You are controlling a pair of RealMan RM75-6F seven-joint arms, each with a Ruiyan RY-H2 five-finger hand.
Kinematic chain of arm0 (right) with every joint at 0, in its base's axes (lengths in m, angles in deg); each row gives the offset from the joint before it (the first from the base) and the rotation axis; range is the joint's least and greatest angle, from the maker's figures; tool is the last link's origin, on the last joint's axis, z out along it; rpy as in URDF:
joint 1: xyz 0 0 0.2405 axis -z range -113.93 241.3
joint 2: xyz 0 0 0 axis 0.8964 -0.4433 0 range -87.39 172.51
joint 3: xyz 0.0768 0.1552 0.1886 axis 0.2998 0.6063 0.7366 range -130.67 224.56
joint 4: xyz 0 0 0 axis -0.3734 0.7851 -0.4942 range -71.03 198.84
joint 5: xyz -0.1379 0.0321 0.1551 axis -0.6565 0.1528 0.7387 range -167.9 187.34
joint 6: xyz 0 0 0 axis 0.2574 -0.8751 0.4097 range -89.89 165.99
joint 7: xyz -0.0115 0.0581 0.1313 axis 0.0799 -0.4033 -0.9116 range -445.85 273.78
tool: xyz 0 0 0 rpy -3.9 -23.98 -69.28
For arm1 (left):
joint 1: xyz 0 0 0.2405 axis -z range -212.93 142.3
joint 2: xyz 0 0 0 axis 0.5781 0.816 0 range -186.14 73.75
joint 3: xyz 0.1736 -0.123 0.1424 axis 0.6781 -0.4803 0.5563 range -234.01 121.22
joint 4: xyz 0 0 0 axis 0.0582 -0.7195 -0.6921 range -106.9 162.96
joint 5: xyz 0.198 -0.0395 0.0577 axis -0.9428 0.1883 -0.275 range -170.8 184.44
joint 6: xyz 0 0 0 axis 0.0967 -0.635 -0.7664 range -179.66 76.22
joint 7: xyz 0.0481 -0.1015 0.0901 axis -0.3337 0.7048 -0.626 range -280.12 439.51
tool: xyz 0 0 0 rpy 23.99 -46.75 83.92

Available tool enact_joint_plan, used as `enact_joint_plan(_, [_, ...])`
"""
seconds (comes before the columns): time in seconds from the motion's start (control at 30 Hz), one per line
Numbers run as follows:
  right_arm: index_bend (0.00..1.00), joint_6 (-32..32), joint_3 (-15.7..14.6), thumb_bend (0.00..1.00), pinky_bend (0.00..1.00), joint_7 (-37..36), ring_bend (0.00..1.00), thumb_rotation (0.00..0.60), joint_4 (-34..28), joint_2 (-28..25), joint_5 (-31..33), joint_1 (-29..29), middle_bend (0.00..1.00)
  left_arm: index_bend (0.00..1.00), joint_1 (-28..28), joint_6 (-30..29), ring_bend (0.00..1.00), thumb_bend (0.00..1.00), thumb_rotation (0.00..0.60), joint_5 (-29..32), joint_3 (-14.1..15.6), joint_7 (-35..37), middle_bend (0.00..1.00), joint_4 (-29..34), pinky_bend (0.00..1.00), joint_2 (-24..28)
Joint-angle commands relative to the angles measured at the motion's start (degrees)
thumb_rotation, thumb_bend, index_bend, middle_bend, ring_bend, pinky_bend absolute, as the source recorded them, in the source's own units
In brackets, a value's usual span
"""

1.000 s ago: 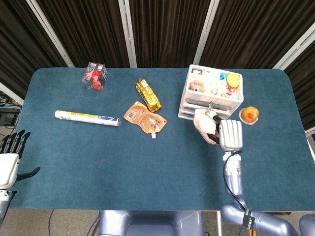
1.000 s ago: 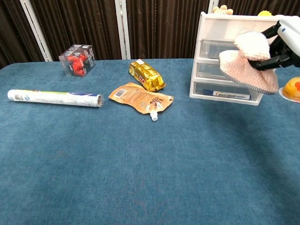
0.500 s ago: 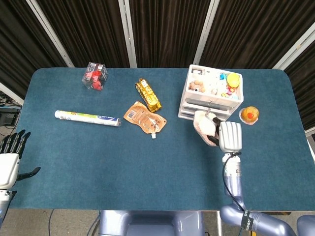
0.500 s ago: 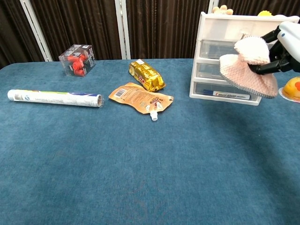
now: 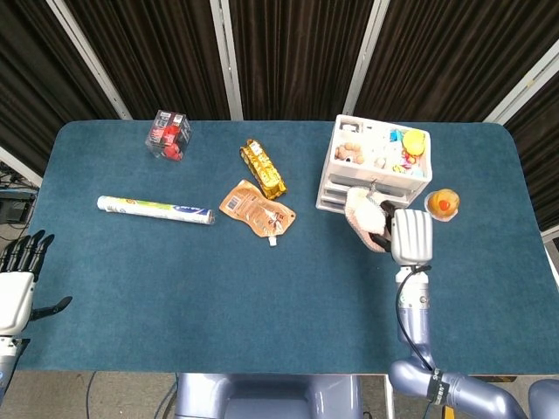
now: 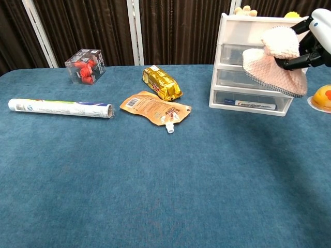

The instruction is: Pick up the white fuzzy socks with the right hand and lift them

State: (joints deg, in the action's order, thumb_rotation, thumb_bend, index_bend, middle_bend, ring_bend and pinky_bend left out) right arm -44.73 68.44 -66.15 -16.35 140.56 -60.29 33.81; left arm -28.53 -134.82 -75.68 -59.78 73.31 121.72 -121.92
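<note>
The white fuzzy socks (image 6: 274, 67) hang in the air in front of the white drawer unit (image 6: 243, 51), clear of the table. My right hand (image 6: 314, 44) grips them from the right, its dark fingers wrapped around the top of the bundle. In the head view the socks (image 5: 365, 218) sit just left of the right hand (image 5: 409, 236), below the drawer unit (image 5: 377, 166). My left hand (image 5: 17, 279) rests off the table's left edge, fingers spread, holding nothing.
On the blue table (image 5: 262, 288) lie a long white tube (image 5: 155, 209), an orange pouch (image 5: 255, 209), a gold snack pack (image 5: 263, 168) and a clear box of red items (image 5: 168, 135). A cup with orange contents (image 5: 444, 204) stands right of the drawers.
My right hand has risen a little with the socks, which now hang higher in front of the drawers. The left hand has not moved.
</note>
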Motion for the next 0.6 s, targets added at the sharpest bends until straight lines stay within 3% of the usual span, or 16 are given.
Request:
enact_joint_plan(0.03, [0.65,0.0,0.13,0.42,0.91,0.06,0.97,0.6,-0.02,0.04,0.06,-0.13,1.0,0.0,0.0,0.0,0.0,0.02,0.6,0.03,-0.02,0.09,0.0,-0.03,0.0,-0.02])
enact_joint_plan(0.6, [0.65,-0.01,-0.65,0.42,0.91,0.85,0.97,0.6,-0.7,0.79,0.13,-0.46,1.0,0.0,0.03,-0.01,0.0,0.02,0.6,-0.09,0.02,0.12,0.0,0.0,0.0,0.04])
